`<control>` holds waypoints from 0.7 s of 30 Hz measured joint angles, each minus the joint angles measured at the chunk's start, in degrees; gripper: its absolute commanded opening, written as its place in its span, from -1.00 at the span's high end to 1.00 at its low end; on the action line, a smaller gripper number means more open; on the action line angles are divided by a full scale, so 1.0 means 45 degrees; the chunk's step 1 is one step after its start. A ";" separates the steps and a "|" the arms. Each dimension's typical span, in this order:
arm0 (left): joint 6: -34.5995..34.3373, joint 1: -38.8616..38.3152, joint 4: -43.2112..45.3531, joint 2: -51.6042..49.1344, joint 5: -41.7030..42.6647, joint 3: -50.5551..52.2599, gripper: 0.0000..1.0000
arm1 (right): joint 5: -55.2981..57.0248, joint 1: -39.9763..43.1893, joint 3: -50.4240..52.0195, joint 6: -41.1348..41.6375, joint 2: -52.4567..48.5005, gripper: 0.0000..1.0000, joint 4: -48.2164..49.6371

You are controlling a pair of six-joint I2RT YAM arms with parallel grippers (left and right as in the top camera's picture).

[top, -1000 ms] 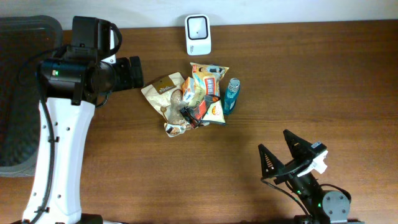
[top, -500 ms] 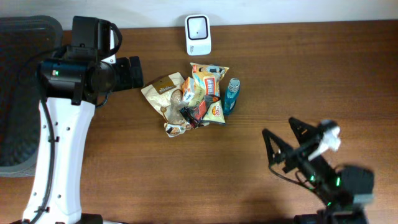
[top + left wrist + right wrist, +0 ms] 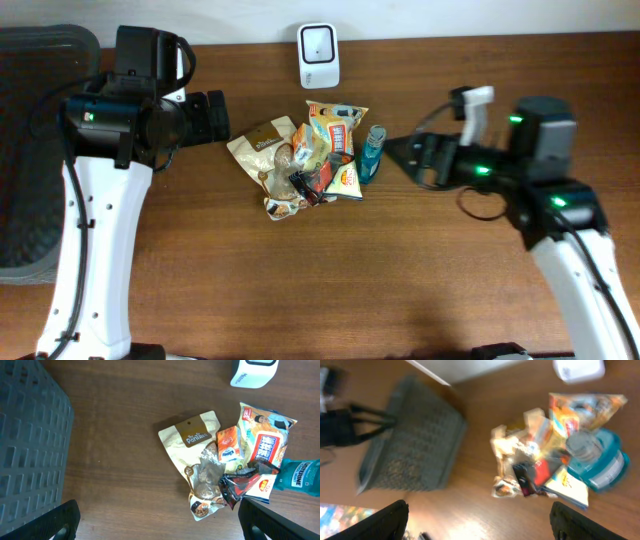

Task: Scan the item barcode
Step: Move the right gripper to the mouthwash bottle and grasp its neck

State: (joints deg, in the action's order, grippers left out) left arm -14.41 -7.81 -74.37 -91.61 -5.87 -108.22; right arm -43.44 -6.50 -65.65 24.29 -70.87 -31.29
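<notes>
A heap of snack packets (image 3: 310,155) lies mid-table, with a beige pouch (image 3: 192,440) on its left side, and an orange packet (image 3: 229,446) and a blue bottle (image 3: 372,152) on its right side. The white barcode scanner (image 3: 318,55) stands behind the heap at the table's back edge. My left gripper (image 3: 222,116) hovers left of the heap, open and empty; in its wrist view the fingertips (image 3: 65,520) frame wood and part of the heap. My right gripper (image 3: 400,155) is just right of the bottle, pointing left, open with nothing between its fingers. Its wrist view is blurred and shows the bottle (image 3: 600,462) and heap (image 3: 540,455).
A dark grey mesh basket (image 3: 30,150) fills the far left of the table, also seen as the basket (image 3: 30,435) in the left wrist view. Bare wood lies in front of the heap and to its right.
My right arm has swung from the table's front right up and back to just right of the blue bottle, gripper pointing left. The left arm and the heap have not moved.
</notes>
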 measured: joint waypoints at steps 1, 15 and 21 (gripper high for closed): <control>0.0000 0.0000 0.0000 0.0000 0.0000 0.0000 -0.98 | 0.0899 -0.0544 0.0005 0.0355 -0.0219 -0.84 -0.0010; 0.0000 0.0000 0.0005 0.0000 0.0000 0.0000 -0.98 | 1.0341 -0.3677 -0.3191 0.4410 -0.4527 -0.74 -0.2361; 0.0000 0.0000 0.0000 0.0000 0.0000 0.0000 -0.98 | 1.1191 -0.3672 -0.3196 0.5348 -0.5678 -0.57 -0.1865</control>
State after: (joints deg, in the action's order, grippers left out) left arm -14.41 -7.81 -74.37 -91.61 -5.87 -108.22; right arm 6.92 -23.03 -80.03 48.36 -96.42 -39.68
